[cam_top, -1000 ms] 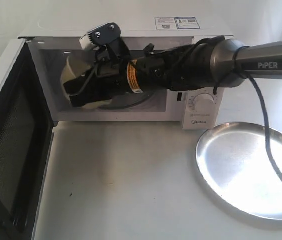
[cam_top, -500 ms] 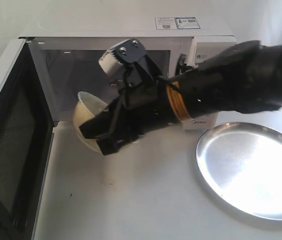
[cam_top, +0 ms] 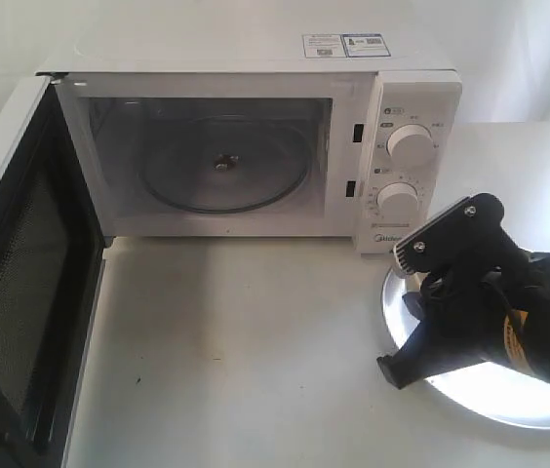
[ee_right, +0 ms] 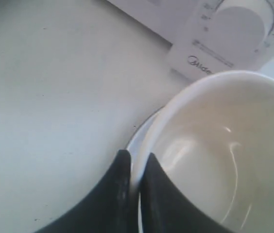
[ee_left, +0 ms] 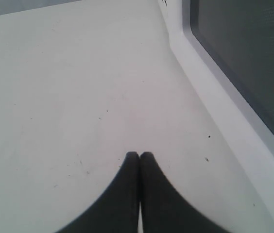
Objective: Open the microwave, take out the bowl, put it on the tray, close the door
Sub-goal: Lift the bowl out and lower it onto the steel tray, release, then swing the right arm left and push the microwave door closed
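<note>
We see the right gripper [ee_right: 136, 159] with its two black fingers [ee_right: 112, 194] nearly together, pinching the rim of a small round cream-white glossy bowl [ee_right: 210, 145]. One finger lies inside the wall and the other outside. Just past the fingertips, under the bowl's edge, a thin arc of the large round shiny silver metal tray [cam_top: 538, 408] shows. We cannot tell whether the bowl touches the tray or hangs just above it. Beyond the bowl from these fingers stands the white boxy countertop microwave [cam_top: 246, 54], its lower round white knob [cam_top: 398, 199] the nearest part. Its white door with a dark window [cam_top: 17, 292] is swung wide open, well apart from them, and a clear glass turntable [cam_top: 224, 166] shows in the cavity. The left gripper [ee_left: 139, 155] has its black fingers pressed tip to tip, holding nothing, low over the white tabletop [ee_left: 69, 87]. The door's dark panel runs ahead and to one side of them.
</note>
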